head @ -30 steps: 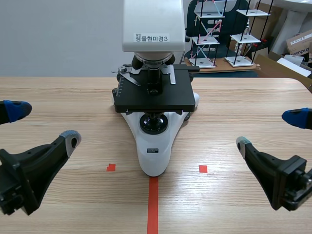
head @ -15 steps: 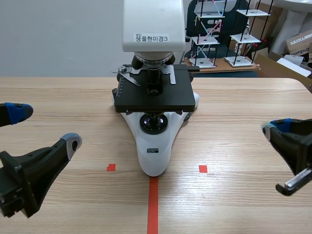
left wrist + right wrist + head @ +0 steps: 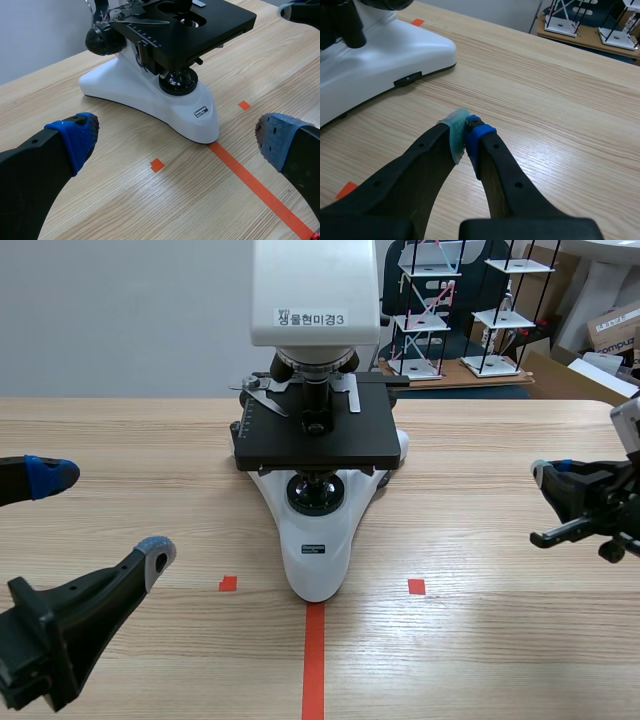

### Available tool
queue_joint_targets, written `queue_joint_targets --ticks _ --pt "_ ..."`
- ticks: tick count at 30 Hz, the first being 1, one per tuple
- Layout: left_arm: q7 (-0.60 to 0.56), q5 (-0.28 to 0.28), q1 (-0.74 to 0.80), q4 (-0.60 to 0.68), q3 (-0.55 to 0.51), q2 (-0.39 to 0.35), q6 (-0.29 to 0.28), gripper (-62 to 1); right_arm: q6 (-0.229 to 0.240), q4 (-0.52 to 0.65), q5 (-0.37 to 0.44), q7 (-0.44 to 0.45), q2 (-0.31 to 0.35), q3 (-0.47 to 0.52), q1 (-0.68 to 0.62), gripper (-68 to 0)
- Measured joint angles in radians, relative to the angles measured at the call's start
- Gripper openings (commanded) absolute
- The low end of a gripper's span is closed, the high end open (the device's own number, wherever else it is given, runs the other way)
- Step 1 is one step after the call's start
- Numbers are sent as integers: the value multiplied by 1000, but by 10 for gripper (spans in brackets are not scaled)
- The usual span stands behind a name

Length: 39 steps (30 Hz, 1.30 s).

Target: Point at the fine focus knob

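Scene view puts the microscope (image 3: pixel 318 440) in the middle of the counter (image 3: pixel 480 660), with its white foot at the far end of the orange-red tape line (image 3: pixel 313 660). Its head is cut off above a small label (image 3: pixel 310 317). From here the black stage (image 3: pixel 315 445) covers the sides of the body, and I cannot make out the focus knob past it.

The left wrist view shows the focus knob (image 3: pixel 102 39) as a round black knob on the side of the microscope, low and behind the stage. I cannot tell the fine part from the coarse part at this angle.

My left end effector (image 3: pixel 100 515) is spread wide and hangs low near the counter's left edge, well apart from the microscope. In its own view the two blue pads (image 3: pixel 75 135) stand far apart, with the white foot ahead of and between them.

My right end effector (image 3: pixel 545 475) is pinched closed on nothing. In its own view the grey-green pad and the blue pad touch at the tip (image 3: pixel 465 132). It sits over the right side of the counter, tip turned toward the microscope but well apart from it. That view cuts the microscope off just above its white base.

Frame models (image 3: pixel 430 310) stand on a surface behind the counter, partly cut off by the top edge of the picture.
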Motion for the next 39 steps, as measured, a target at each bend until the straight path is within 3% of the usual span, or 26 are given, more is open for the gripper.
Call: queue_joint_targets --ticks 10,17,20,25,27,29,33,35,39 --pt "0 -2 0 0 0 0 0 14 0 -243 -66 106 -4 -153 273 -674" --pt "0 -2 0 0 0 0 0 14 4 -413 -206 200 -53 -195 441 -675" --pt "0 -2 0 0 0 0 0 14 40 -478 -269 218 -70 -218 504 -675" --pt "0 -2 0 0 0 0 -8 14 55 -586 -337 303 -75 -250 600 -675" --pt "0 -2 0 0 0 0 -8 14 95 -618 -370 315 -74 -250 635 -675" --pt "0 -2 0 0 0 0 -8 14 132 -631 -405 335 -74 -250 657 -675" --pt "0 -2 0 0 0 0 -8 14 143 -631 -439 359 -74 -250 673 -675" --pt "0 -2 0 0 0 0 -8 14 179 -629 -476 373 -74 -250 672 -675" --pt "0 -2 0 0 0 0 -8 14 183 -629 -518 372 -77 -250 669 -675"
